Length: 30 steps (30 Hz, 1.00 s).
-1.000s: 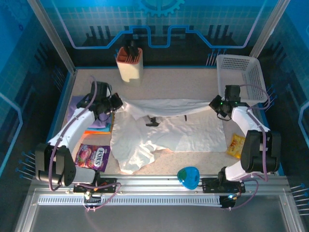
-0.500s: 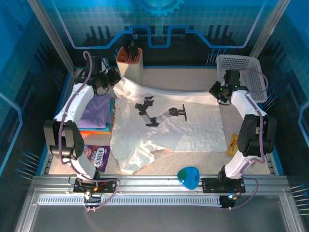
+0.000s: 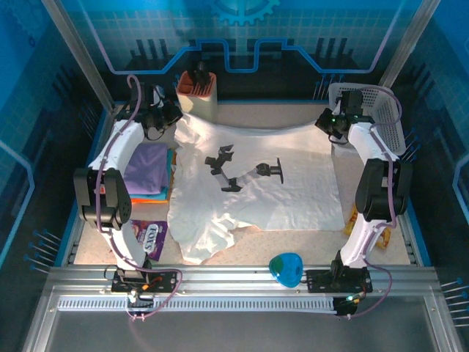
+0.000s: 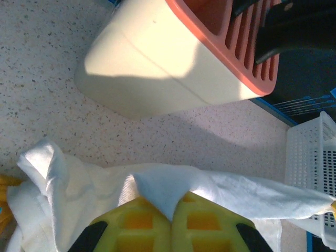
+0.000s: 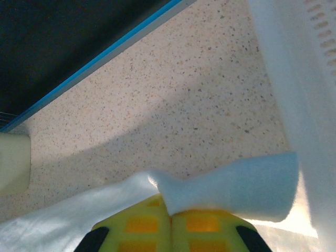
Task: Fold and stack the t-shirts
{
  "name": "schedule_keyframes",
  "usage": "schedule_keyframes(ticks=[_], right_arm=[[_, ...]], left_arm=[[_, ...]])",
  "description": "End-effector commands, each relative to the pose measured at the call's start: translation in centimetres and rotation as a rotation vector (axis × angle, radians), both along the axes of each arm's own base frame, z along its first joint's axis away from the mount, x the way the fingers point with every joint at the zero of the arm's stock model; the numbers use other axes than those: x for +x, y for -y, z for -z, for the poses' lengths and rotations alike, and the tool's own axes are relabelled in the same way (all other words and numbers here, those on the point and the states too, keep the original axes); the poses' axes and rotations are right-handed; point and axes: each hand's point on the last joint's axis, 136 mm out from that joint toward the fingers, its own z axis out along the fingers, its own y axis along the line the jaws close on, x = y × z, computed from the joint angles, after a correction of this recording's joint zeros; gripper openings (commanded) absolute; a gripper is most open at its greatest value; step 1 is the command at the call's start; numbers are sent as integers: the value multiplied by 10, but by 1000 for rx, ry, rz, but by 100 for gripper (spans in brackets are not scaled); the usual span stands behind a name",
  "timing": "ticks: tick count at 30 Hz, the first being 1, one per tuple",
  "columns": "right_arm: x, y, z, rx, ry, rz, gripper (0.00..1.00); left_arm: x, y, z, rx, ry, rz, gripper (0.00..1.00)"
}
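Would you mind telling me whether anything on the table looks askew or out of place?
The t-shirt is askew: its near-left part is bunched and folded over, while the left gripper and right gripper pinch its far corners.

Cool blue light tints the enclosure walls (image 3: 33, 88), while a bright overhead source washes out the white t-shirt (image 3: 293, 198), printed with a crisp dark robot arm. In the wrist views the near yellow fingers (image 4: 139, 226) blur, and the knife block (image 4: 152, 68) shades the speckled table (image 4: 31, 105).

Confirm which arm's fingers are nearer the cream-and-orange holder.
Left. The left fingers pinch the white t-shirt right beside the holder; the right fingers pinch its opposite corner, across the table by the basket.
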Motion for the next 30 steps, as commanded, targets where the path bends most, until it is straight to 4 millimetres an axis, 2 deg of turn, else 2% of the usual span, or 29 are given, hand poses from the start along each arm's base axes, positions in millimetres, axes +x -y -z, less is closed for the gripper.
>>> schedule_keyframes(ticks=[1,7,10,22,30], right_arm=[[12,-3,-10,-28,49,-51,0],[17,-2,-15,-73,82,-84,0],[13,-7,-10,-62,61,-97,0],[-44,-5,38,-89,-104,-59,0],[-67,0,50,-59,-190,-44,0]], left_arm=[[13,-5,-22,-10,84,12,0],[10,-7,-16,-40,96,6,0],[4,-4,-7,-66,78,12,0],[-42,0,34,-109,-70,-7,0],[-73,1,50,-129,-152,-27,0]])
